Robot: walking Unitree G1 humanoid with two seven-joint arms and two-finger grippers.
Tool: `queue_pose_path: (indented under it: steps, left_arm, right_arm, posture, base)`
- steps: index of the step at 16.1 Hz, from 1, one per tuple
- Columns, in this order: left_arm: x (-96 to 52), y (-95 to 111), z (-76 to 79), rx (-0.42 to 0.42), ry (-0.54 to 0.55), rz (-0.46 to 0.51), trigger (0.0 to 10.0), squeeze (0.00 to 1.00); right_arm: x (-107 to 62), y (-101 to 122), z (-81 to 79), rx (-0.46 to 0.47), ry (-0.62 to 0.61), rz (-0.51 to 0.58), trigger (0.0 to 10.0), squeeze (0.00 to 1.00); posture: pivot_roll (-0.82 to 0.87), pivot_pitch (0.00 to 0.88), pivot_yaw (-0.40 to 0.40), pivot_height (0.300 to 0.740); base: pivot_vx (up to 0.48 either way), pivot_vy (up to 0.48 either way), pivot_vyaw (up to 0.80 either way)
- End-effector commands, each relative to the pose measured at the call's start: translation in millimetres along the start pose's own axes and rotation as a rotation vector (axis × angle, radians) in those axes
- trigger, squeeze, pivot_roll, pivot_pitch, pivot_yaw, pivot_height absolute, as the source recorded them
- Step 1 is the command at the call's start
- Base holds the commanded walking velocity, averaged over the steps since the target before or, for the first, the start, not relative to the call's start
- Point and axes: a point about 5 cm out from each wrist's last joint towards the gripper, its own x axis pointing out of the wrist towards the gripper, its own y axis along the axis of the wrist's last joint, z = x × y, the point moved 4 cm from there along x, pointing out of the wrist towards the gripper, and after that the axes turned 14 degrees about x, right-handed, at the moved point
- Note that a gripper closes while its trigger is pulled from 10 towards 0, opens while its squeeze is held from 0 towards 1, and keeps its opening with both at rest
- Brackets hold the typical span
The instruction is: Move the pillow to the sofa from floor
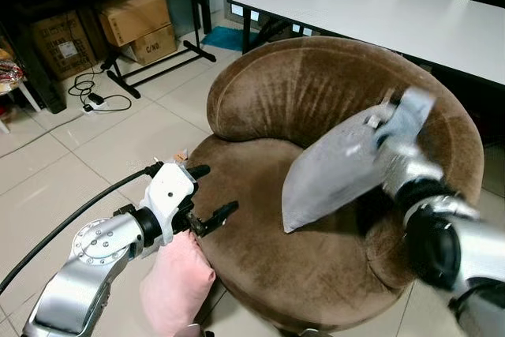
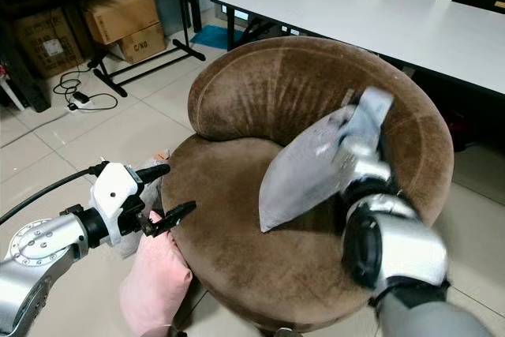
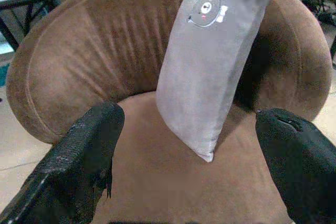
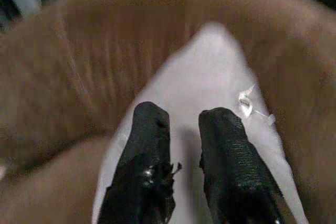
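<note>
Pinching the gray pillow (image 1: 335, 165) over the brown sofa (image 1: 260, 100), the right end effector (image 4: 184, 145) could drop it early; the left end effector (image 1: 207, 195) hangs wide open, holding nothing.

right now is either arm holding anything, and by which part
The right gripper pinches the grey pillow by its upper end, so it hangs over the brown sofa. The left gripper is open and holds nothing.

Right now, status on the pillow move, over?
Right gripper jaws shut on grey pillow, held above brown sofa seat. Left gripper open, near pink pillow at the sofa's front edge. Nothing in the way.
</note>
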Motion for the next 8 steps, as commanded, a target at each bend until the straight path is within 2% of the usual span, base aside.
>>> queue_pose_path:
  steps: [1,2,3,5,6,7,8]
  left_arm:
    - [-1.0,0.3,-6.9,-0.007,0.036,0.006,10.0,0.00]
    - [-1.2,0.8,-11.3,-0.015,0.082,0.007,10.0,0.00]
    - [-1.1,-0.3,-18.2,-0.020,0.154,-0.003,10.0,0.00]
    - [-4.5,-5.4,-28.5,-0.004,0.294,-0.036,10.0,0.00]
    - [-9.4,-10.1,-34.5,-0.002,0.382,-0.068,10.0,0.00]
    - [-11.8,-13.0,-36.3,-0.016,0.410,-0.087,10.0,0.00]
    - [-16.1,-15.7,-37.9,-0.037,0.451,-0.108,10.0,0.00]
  right_arm:
    - [1.2,12.7,-0.6,-0.022,0.012,0.046,10.0,1.00]
    - [1.8,23.8,-0.9,-0.073,0.024,0.091,10.0,1.00]
    - [1.4,31.1,-7.7,-0.118,0.084,0.118,10.0,0.00]
    - [-4.0,23.2,-26.8,-0.200,0.265,0.105,10.0,0.00]
    - [-9.9,11.8,-31.5,-0.234,0.322,0.093,10.0,0.00]
    - [-15.9,3.6,-32.9,-0.246,0.357,0.086,10.0,0.00]
    - [-44.8,-14.5,-39.6,-0.226,0.468,0.075,10.0,0.00]
  posture:
    - [0.07,0.000,-0.021,0.740]
    - [0.07,0.000,-0.021,0.740]
    - [0.06,0.000,-0.021,0.740]
    - [0.04,0.000,-0.021,0.740]
    - [0.03,0.000,-0.021,0.740]
    - [0.03,0.000,-0.022,0.740]
    - [0.03,0.000,-0.026,0.740]
  base:
    - [0.000,0.000,0.00]
    - [0.000,0.000,0.00]
    - [0.000,0.000,0.00]
    - [0.000,0.000,0.00]
    - [0.000,0.000,0.00]
    - [0.000,0.000,0.00]
    - [0.000,0.000,0.00]
